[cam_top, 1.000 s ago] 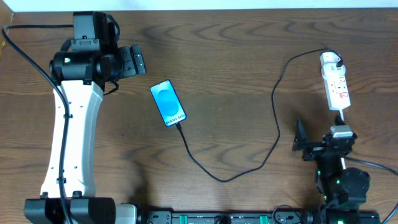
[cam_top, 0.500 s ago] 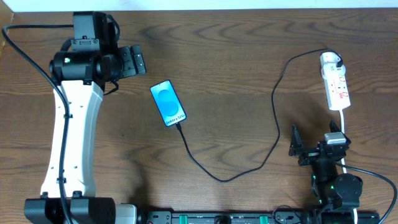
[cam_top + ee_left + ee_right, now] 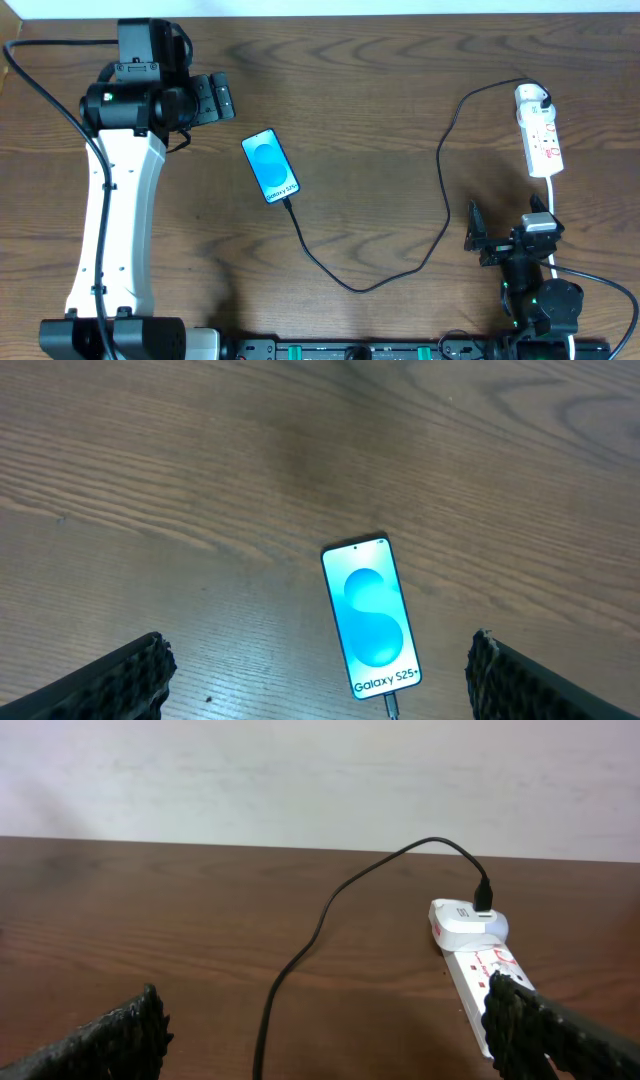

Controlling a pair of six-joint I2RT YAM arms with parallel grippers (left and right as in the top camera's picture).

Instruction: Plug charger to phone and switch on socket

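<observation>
Plainly, the phone (image 3: 270,166) lies flat on the wooden bench (image 3: 380,80), left of centre, screen up and lit bright blue. The charger (image 3: 445,200) meets the phone's near short edge with its plug tip, then loops across the bench as a thin black cable up to a white adapter (image 3: 531,97) seated in the far end of the socket (image 3: 543,143) at the right. Whether the socket's switch is on cannot be told. The left pincer (image 3: 315,660) hangs released above the bench with its jaws spread wide, the phone just ahead of them. The right pincer (image 3: 320,1020) is likewise released and grasps nothing, low near the bench, near the socket's near end.
</observation>
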